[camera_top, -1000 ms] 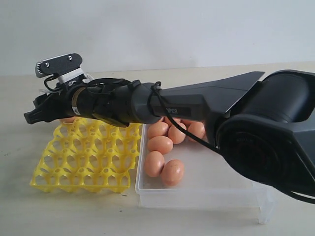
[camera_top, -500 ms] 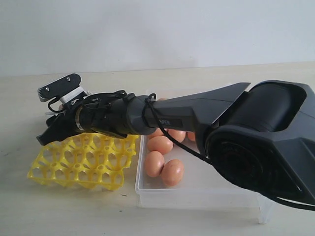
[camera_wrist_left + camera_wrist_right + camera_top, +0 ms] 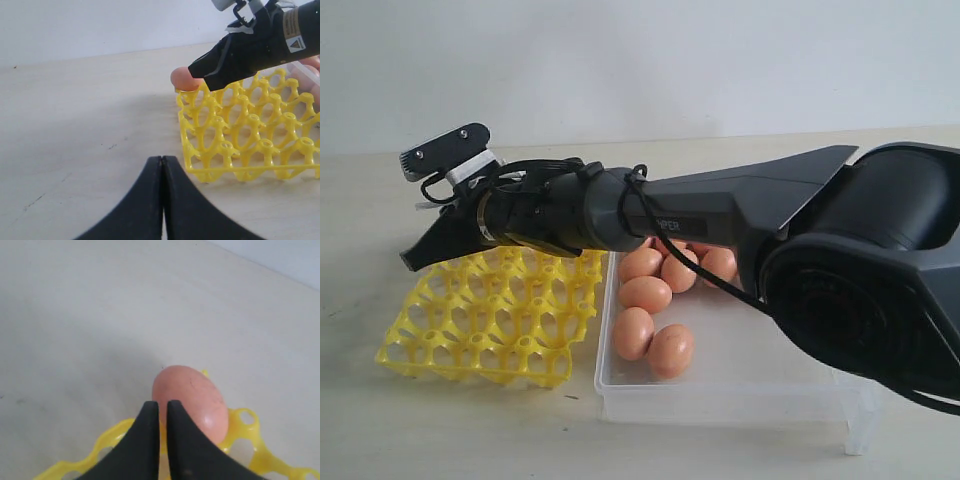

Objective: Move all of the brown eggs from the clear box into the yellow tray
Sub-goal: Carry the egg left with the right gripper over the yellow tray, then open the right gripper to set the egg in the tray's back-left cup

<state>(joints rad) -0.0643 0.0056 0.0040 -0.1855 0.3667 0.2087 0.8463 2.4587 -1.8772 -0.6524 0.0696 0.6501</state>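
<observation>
Yellow tray (image 3: 490,315): flat, toward surface's left edge; one brown egg (image 3: 184,79) seated in corner cup. Clear box (image 3: 720,405) just beside: at least six brown eggs (image 3: 645,294), clustered.

Ahead of right gripper (image 3: 162,405): one egg (image 3: 192,402) in the tray (image 3: 235,172) corner cup, just beyond the tips, blocks passage. Below: open tray cups and posts. Beyond the egg: bare tabletop (image 3: 75,125), passable. Behind: box (image 3: 720,400) holding loose eggs (image 3: 645,294).

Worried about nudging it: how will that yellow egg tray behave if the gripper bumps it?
Probably light: the tray is thin openwork plastic holding one visible egg. It would likely slide easily on the smooth table. Its thin walls may flex.
</observation>
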